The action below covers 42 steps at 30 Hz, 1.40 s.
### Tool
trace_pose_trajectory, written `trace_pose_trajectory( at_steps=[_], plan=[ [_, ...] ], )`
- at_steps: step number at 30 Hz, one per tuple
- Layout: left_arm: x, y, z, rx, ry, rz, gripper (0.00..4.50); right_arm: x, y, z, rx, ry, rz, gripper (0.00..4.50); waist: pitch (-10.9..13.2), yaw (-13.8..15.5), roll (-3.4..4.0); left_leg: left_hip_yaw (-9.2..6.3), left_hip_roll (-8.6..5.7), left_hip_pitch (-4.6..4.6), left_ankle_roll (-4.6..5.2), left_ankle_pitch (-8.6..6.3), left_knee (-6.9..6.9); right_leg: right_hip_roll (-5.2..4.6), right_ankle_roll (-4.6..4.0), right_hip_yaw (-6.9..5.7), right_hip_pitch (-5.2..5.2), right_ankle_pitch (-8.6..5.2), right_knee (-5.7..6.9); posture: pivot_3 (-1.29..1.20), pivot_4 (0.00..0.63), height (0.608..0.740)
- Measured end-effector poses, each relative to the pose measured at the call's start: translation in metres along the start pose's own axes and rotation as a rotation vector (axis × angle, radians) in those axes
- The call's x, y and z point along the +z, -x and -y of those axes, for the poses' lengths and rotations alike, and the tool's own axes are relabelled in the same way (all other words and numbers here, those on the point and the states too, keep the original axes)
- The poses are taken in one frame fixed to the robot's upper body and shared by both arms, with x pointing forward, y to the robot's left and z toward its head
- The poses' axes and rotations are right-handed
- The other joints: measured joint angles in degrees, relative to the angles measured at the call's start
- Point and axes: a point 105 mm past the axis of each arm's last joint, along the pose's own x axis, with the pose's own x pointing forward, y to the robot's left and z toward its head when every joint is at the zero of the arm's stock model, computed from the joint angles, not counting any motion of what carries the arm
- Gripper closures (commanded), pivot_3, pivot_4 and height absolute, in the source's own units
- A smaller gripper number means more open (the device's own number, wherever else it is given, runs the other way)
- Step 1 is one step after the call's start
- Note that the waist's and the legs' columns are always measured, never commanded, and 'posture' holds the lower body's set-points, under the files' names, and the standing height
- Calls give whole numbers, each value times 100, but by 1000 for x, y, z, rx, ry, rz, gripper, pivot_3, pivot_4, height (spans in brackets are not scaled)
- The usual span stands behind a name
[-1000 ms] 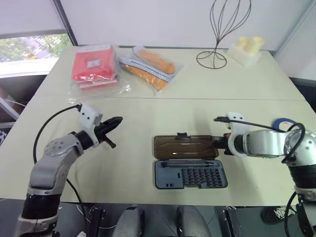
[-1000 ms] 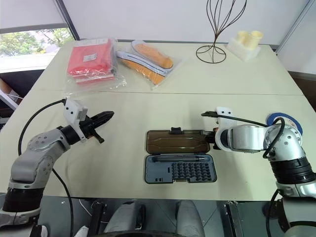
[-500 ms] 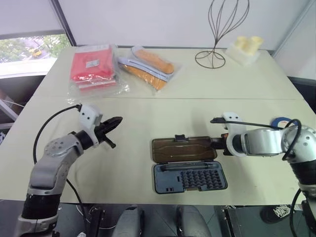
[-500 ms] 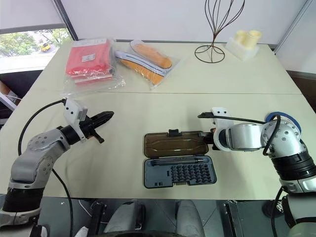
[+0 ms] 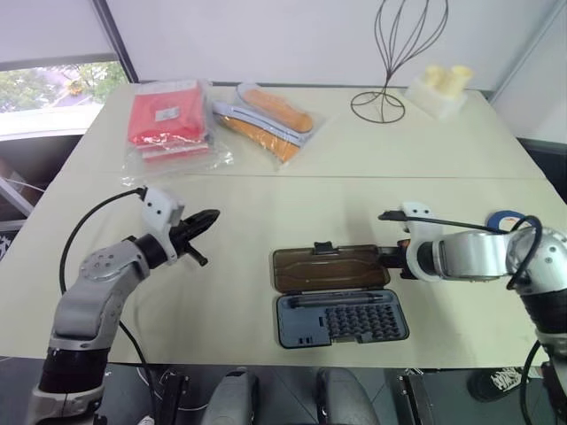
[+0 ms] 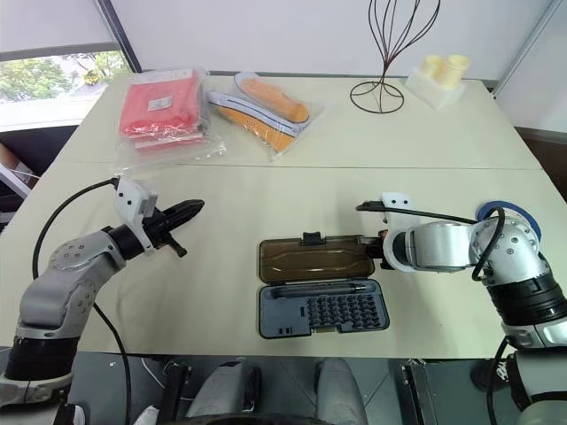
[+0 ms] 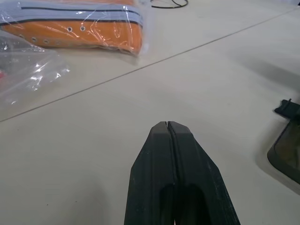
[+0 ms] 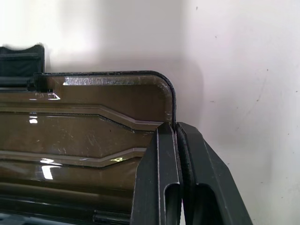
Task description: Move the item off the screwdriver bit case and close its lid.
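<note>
Screwdriver bit case (image 5: 342, 318) is your landmark: it lies open on the tabletop (image 5: 354, 204) near its front edge, rows of bits showing in the dark grey tray. Its lid (image 5: 330, 267) lies flat on the tabletop behind the tray, swung back on the hinge, with the small latch tab (image 5: 324, 247) on the far long edge. Your right gripper (image 8: 175, 136) sits at the lid's right-hand short edge; in the right wrist view its jaws are clenched tight together with their tips right at the lid's rounded far corner, and you cannot tell whether they pinch the rim or only touch it. The blue tape roll (image 6: 505, 215) lies well off to the case's right, partly hidden behind your right arm, apart from the case. Your left gripper (image 7: 167, 125) hovers over bare tabletop well to the case's left, jaws clenched on nothing. Beyond the case, at the far left, lie a red wrapped packet (image 5: 166, 117) and an orange one (image 5: 268, 118).
</note>
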Motion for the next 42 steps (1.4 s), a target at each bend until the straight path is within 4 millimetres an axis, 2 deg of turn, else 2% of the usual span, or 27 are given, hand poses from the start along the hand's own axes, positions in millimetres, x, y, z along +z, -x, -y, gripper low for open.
trace_pose_trajectory(
  at_steps=[10,12,14,20,26,31,34,39,42],
  plan=[
    [0,0,2,-18,-3,0,4500,-3,1,3,-25,-15,15,4468,0,19,0,-1,-1,-1,0,0,0,-5,0,0,2,0,-1,0,150,740],
    [0,0,2,-19,-3,0,4500,-3,1,3,-28,-18,16,3905,0,19,0,-1,-1,-1,0,0,0,-5,0,0,2,0,-1,0,150,740],
    [0,0,3,-21,-3,0,4500,-3,2,5,-46,-23,19,3102,0,11,0,0,-1,-1,0,0,0,-5,0,0,2,0,-2,0,150,740],
    [0,-1,3,-28,-3,0,4500,-1,3,2,-45,-10,32,34,1,2,1,1,0,-1,0,0,0,-4,0,1,-1,0,-1,0,150,740],
    [1,-1,4,-39,7,4,4500,3,6,3,-53,31,31,34,6,6,7,2,-1,-6,1,0,2,-8,0,2,-5,0,-2,0,150,740],
    [8,-3,13,-124,23,13,4500,37,26,-10,-14,132,149,34,12,-26,17,5,-2,-8,1,0,1,0,0,2,-13,0,0,0,150,740],
    [11,-6,32,-241,32,6,4500,53,33,-17,9,192,228,34,12,-4,18,3,-2,-10,1,0,-1,0,0,1,-13,0,-1,0,150,740],
    [12,-11,75,-461,58,-20,4500,71,35,-26,32,319,368,34,13,13,18,3,-6,-14,1,0,0,-6,0,2,-13,0,-5,0,150,740],
    [14,-14,91,-563,62,-30,4500,81,39,-34,49,428,483,34,14,4,20,3,-11,-14,1,0,-1,-3,0,1,-17,0,-3,0,150,740]
  ],
)
